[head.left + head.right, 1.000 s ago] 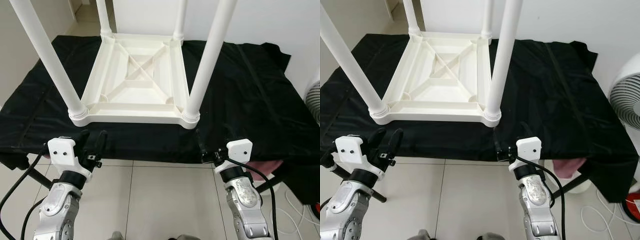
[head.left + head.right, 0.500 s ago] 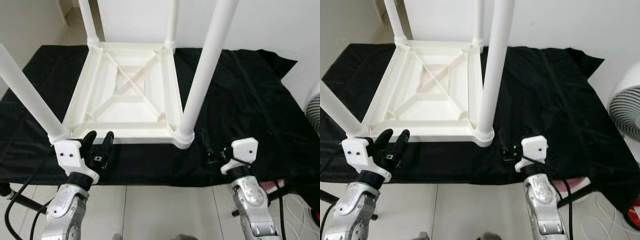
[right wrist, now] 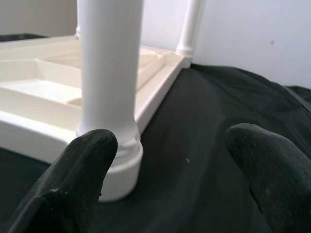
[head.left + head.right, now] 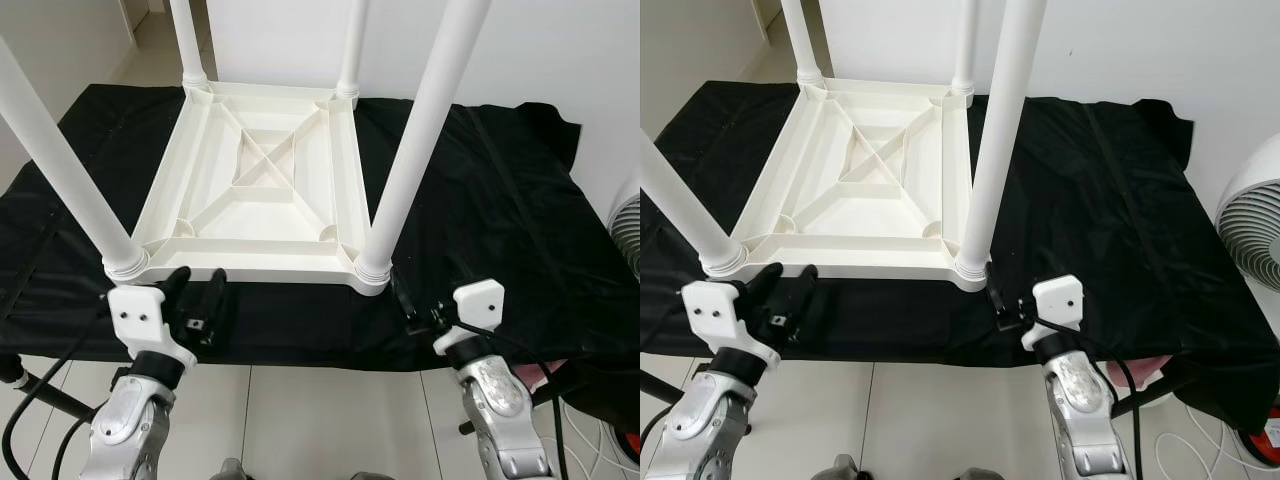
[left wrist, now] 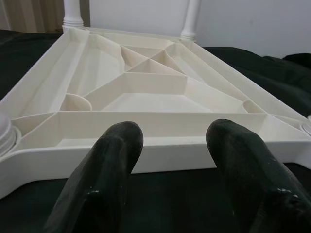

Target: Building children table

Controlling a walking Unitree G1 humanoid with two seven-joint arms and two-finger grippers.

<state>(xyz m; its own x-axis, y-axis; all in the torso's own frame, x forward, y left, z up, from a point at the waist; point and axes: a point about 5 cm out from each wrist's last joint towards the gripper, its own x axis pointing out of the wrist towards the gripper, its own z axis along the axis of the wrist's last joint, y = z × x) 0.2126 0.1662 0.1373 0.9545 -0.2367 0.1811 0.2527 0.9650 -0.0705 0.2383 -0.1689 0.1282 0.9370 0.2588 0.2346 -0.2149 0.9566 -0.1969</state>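
A white plastic children's table lies upside down on a black cloth, its four legs pointing up. My left gripper is open, just in front of the table's near rim beside the front left leg. In the left wrist view its fingers frame that rim without touching it. My right gripper is open beside the front right leg. In the right wrist view the leg's base stands just ahead of one finger, apart from it.
The black cloth drapes over a low platform whose front edge is at my grippers. A white fan stands at the right. A white wall rises behind the table. Tiled floor lies below, with a pink cloth under the platform's right end.
The view has shifted as I moved in. Both grippers have moved a little, at the same height, to just in front of the table's near rim. Both stay open.
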